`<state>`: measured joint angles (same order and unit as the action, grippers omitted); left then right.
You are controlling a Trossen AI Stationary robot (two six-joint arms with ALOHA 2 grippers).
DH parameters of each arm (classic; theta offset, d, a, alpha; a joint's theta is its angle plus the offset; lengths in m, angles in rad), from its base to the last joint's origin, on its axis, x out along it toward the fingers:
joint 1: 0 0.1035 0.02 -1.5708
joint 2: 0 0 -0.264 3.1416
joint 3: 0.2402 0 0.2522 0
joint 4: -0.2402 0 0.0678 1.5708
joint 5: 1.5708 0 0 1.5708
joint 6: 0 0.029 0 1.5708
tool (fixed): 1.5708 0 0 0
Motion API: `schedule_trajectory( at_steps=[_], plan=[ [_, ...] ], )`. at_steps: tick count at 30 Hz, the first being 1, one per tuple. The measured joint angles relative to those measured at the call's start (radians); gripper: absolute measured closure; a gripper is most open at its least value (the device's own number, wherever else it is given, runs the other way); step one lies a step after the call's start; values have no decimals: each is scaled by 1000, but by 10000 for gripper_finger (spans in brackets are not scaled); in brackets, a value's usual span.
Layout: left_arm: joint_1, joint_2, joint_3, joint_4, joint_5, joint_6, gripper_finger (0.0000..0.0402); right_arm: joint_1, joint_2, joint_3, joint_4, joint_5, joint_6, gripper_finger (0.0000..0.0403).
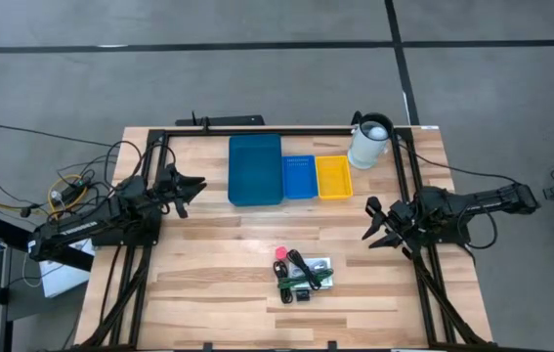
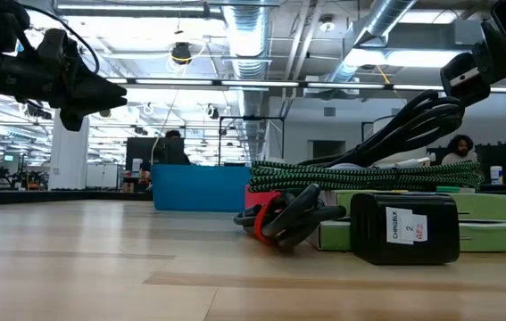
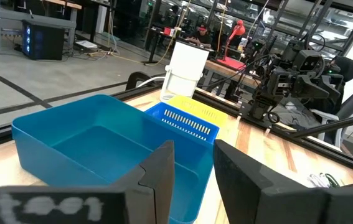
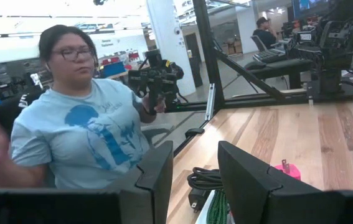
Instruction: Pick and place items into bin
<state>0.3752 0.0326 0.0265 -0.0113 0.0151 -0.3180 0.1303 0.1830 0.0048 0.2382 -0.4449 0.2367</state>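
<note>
Items lie in one tangled heap near the front middle of the table, well apart from the bins.

- Coiled black cable and green-black braided cord: judged soft, floppy, likely to drag neighbours when lifted. Best taken at a bunched loop.
- Pale green flat box, under the cords: stiff, light by the look. Take it by an edge once it is uncovered.
- Black charger block, labelled, at the heap's front: rigid, compact, smooth sides, may slip. Grip across its narrow faces.
- Small pink-red piece, at the heap's edge: tiny, easy to nudge away.

Big blue bin at the back, then a small blue bin and a yellow bin; white jug just beside the yellow one.

Left gripper hangs near the big bin, fingers parted, holding nothing. Right gripper waits right of the heap, likewise parted and bare.

Person sits beyond the table.
</note>
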Motion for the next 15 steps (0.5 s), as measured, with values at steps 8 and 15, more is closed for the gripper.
schedule_trajectory(
  at_steps=[8,15],
  plan=[
    [0,0,0,1,0,0,302,0,0,0,-18,-64,2,281],
    [0,0,0,1,0,0,302,0,0,0,-19,-58,1,281]
  ],
)
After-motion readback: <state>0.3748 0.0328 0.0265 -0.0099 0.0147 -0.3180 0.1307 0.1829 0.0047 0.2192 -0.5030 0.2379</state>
